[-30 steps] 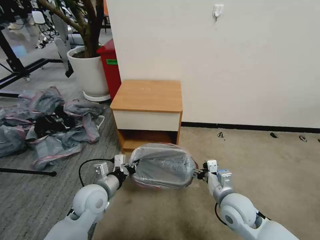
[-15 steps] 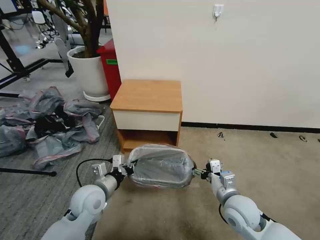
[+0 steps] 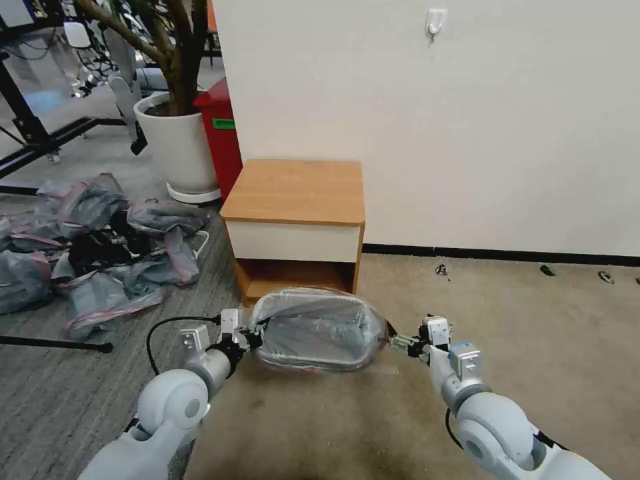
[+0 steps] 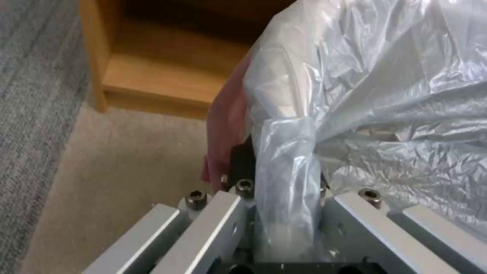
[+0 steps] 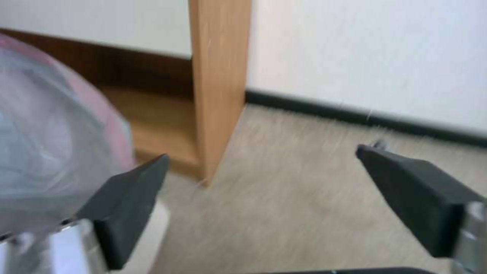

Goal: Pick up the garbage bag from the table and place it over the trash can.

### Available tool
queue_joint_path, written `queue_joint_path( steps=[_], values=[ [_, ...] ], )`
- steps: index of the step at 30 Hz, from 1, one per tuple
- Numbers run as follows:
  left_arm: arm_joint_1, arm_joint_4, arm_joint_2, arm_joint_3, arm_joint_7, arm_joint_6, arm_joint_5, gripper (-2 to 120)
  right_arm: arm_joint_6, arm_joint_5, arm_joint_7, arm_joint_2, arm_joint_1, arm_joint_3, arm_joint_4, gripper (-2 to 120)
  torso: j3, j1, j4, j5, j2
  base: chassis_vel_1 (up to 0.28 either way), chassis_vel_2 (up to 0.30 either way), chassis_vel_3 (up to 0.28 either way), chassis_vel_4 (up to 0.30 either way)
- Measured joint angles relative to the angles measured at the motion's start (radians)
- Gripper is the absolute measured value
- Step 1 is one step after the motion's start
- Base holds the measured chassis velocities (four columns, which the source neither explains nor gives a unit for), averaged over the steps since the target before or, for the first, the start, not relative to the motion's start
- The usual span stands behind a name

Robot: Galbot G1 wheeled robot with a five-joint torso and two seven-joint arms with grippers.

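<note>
Two grippers beside the garbage bag (image 3: 313, 330): left gripper (image 3: 252, 337) fingers clamping its edge, right gripper (image 3: 395, 343) fingers spread, free.

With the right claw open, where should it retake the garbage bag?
Probably at the pink-banded rim of the garbage bag on the robot's right, coming in sideways: the film is stretched over the trash can, and the left claw pinches the opposite side.

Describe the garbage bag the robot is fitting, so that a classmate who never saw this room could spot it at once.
Start at the small light-brown wooden nightstand against the white wall. On the floor just in front of it, a crinkly translucent grey plastic bag with a pink rim is stretched open. Unlike the crumpled grey-pink bags heaped to the robot's left, the left gripper pinches it.
</note>
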Motion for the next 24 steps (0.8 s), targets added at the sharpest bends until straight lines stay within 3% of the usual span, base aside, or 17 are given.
queue_joint_path(
  steps=[4, 13, 14, 17, 19, 20, 21, 24],
  values=[
    [0.0, 0.001, -0.004, 0.0, 0.0, -0.005, 0.017, 3, 0.046, -0.15, -0.041, -0.029, -0.027, 0.032, 0.036, 73, 0.0, 0.0, 0.0, 0.0, 0.0, 0.0, 0.0, 0.0, 0.0],
    [-0.003, 0.0, -0.007, 0.003, 0.0, -0.005, 0.018, 3, 0.057, -0.161, -0.065, -0.052, -0.029, 0.036, 0.079, 46, 0.0, 0.0, 0.0, 0.0, 0.0, 0.0, 0.0, 0.0, 0.0],
    [-0.005, -0.002, -0.007, 0.006, 0.0, -0.005, 0.019, 3, 0.072, -0.171, -0.095, -0.069, -0.035, 0.037, 0.105, 38, 0.0, 0.0, 0.0, 0.0, 0.0, 0.0, 0.0, 0.0, 0.0],
    [-0.007, -0.005, -0.008, 0.01, 0.0, -0.005, 0.027, 3, 0.084, -0.197, -0.142, -0.089, -0.041, 0.037, 0.133, 31, 0.0, 0.0, 0.0, 0.0, 0.0, 0.0, 0.0, 0.0, 0.0],
    [-0.011, -0.011, -0.011, 0.026, 0.0, -0.013, 0.073, 3, 0.116, -0.308, -0.296, -0.128, -0.043, 0.044, 0.175, 19, 0.0, 0.0, 0.0, 0.0001, 0.0, 0.0, 0.0, 0.0, 0.0],
    [-0.011, -0.011, -0.011, 0.026, 0.0, -0.013, 0.073, 3, 0.116, -0.308, -0.296, -0.128, -0.043, 0.044, 0.175, 19, 0.0, 0.0, 0.0, 0.0001, 0.0, 0.0, 0.0, 0.0, 0.0],
    [-0.011, -0.022, -0.014, 0.042, 0.0, -0.018, 0.111, 3, 0.116, -0.367, -0.402, -0.157, -0.035, 0.05, 0.203, 13, 0.0, 0.0, 0.0, 0.0, 0.0, 0.0, 0.0, 0.0, 0.0],
    [-0.008, -0.034, -0.019, 0.057, 0.002, -0.02, 0.153, 3, 0.08, -0.391, -0.487, -0.191, -0.005, 0.034, 0.23, 3, 0.0, 0.0, 0.0, -0.0001, 0.0, 0.0, 0.0, 0.0, 0.0]
  ],
)
